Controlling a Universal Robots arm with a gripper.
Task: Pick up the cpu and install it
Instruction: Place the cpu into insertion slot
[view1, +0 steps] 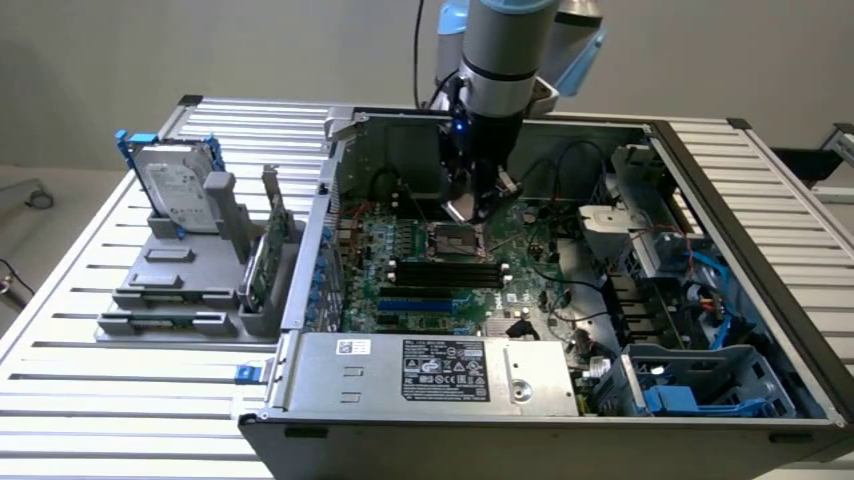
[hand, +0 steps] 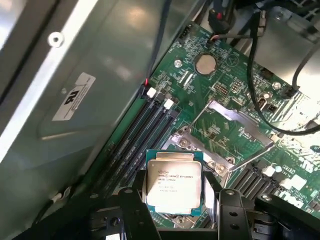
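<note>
Fig. 1. My hand (hand: 176, 199), seen in the wrist view, grasps the cpu (hand: 174, 182): one black finger lies against each of two opposite edges of the chip. The pale metal top with its printed lettering faces the camera, and a thin green border shows around it. The cpu sits level between my fingers, close over the socket (hand: 184, 141). The socket's metal load plate (hand: 235, 122) is swung up and open just beyond. Around the socket spreads the green motherboard (hand: 225, 82), carrying a round coin battery (hand: 205, 63) and a row of dark memory slots (hand: 145, 132).

In the exterior view, my hand (view1: 470, 208) hangs inside the open computer case (view1: 320, 250), directly above the dark square socket (view1: 451, 238). The case lies on a slatted tabletop (view1: 80, 400). A silver hard drive (view1: 180, 180) in a blue frame stands in a grey holder, well apart, toward the exterior view's left.
</note>
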